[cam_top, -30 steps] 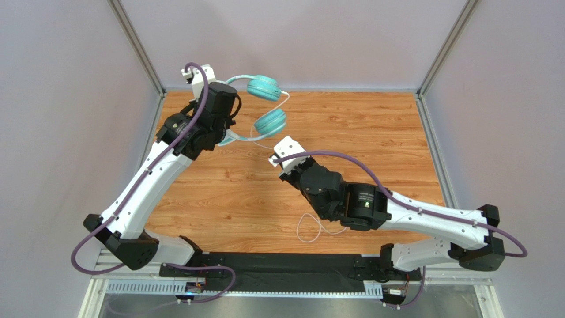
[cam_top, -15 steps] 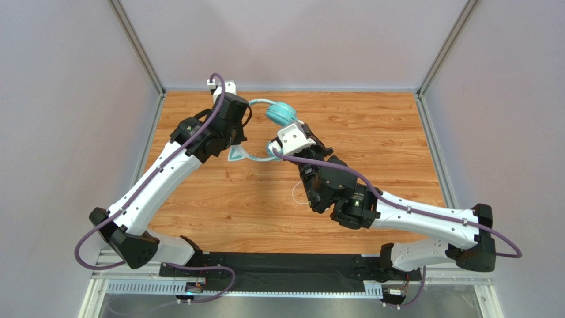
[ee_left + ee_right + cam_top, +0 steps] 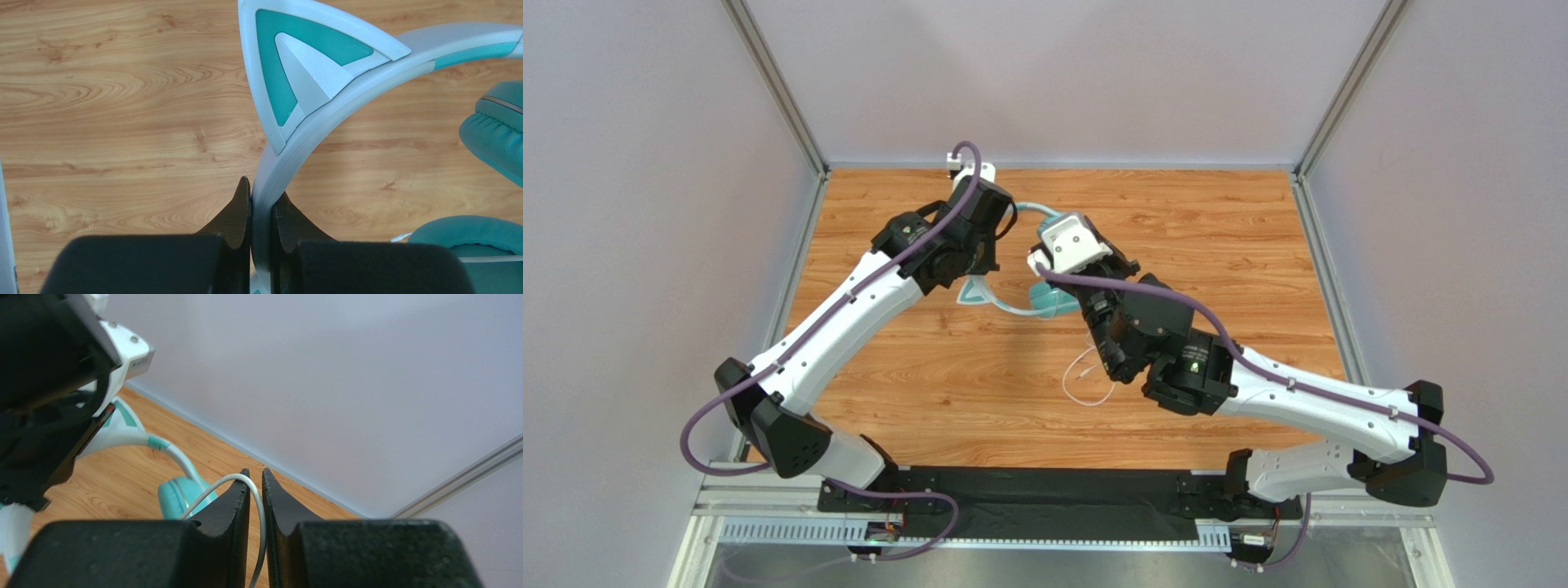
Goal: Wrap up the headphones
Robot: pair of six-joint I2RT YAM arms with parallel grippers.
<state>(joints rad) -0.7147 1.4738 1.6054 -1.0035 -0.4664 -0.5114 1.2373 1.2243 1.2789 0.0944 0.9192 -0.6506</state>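
Top external: headphones (image 3: 1051,300) nearer table's (image 3: 1259,245) far edge.

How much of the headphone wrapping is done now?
Done: the left fingers clamp the headphones by the headband. In hand: the white cable runs between the right fingers. Left: no wound cable is visible yet; a loose loop lies on the table.

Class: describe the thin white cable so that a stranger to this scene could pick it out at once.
Above the wooden table, find the right gripper beside the teal headphones. The cable passes between its fingers, then curls into a loop. It is thin and white, unlike the thick purple cables on the arms.
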